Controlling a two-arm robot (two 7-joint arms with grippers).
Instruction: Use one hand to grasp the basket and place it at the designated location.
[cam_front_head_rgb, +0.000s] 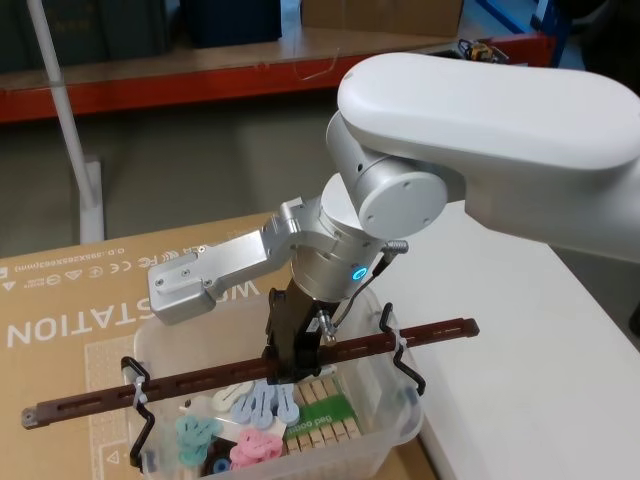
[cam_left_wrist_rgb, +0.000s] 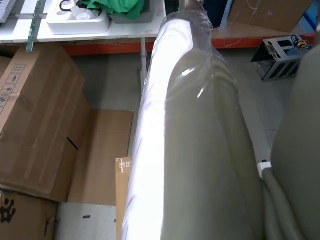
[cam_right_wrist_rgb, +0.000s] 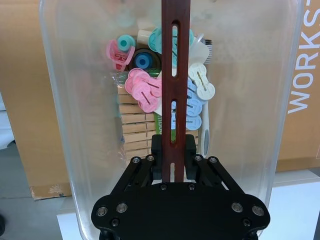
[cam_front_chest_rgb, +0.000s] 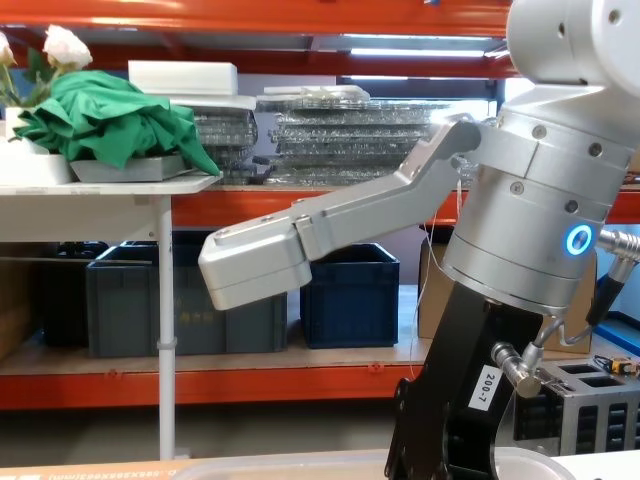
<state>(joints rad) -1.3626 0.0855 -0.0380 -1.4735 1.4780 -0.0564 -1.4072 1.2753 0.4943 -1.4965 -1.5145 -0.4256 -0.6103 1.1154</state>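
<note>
Right gripper (cam_front_head_rgb: 290, 362), its fingers clamped on the middle of the reddish-brown rod handle (cam_front_head_rgb: 190, 383) of the translucent basket (cam_front_head_rgb: 400, 428). The basket, holding coloured pegs (cam_front_head_rgb: 260, 445), is over the cardboard sheet (cam_front_head_rgb: 60, 320), at the sheet's edge nearest the white table (cam_front_head_rgb: 520, 350).

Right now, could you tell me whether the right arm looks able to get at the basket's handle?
Yes, apparently: the right end effector sits over the basket with its fingers closed on the middle of the handle, above the pegs, and nothing blocks it.
</note>
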